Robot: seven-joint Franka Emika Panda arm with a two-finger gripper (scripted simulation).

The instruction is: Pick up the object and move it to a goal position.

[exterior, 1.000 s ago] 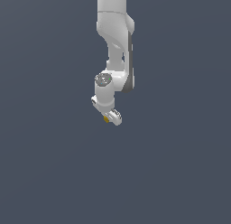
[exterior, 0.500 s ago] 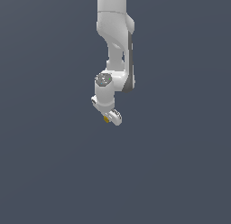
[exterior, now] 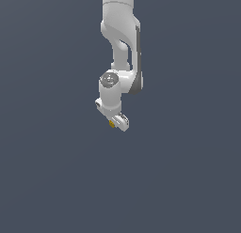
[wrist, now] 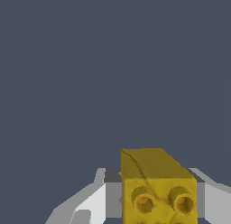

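In the exterior view, the claw is gripping the tiny yellow block under the white arm. In the wrist view, the block is sitting clamped between the fingers; carrying appears underway, and the next move is likely travelling to the goal, which is not showing.

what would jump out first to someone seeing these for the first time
The white robot arm hangs down from the top middle of the exterior view against a plain dark grey-blue background. At its lower end the tool has a tiny yellow block at its tip. In the wrist view that block fills the foreground between the tool's fingers, with two round studs on its near face.
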